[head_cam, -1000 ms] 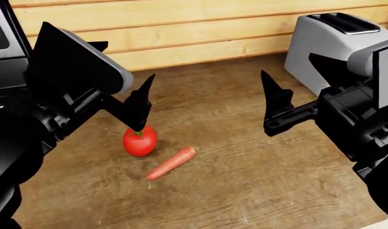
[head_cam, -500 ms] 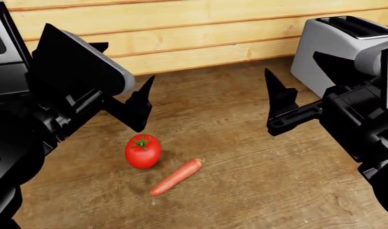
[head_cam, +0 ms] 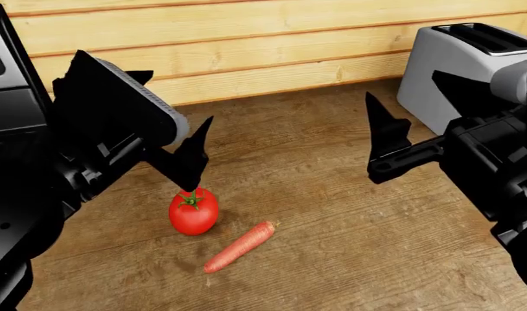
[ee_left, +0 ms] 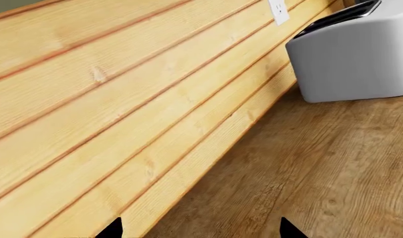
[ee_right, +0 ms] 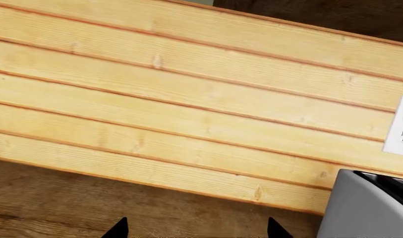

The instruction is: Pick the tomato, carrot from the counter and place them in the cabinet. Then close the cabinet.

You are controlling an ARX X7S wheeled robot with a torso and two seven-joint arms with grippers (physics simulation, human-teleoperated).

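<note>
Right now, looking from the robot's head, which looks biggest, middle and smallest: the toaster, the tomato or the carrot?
1. Toaster, easily the biggest, even though it stands farther back.
2. Carrot and tomato look close: the carrot is longer, the tomato fatter, so I won't rank them.

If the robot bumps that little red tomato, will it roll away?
Probably. The tomato is round and glossy, sitting loose on the flat counter, so a nudge could roll it, maybe toward the carrot beside it. Its shiny skin may also slip between hard fingertips.
</note>
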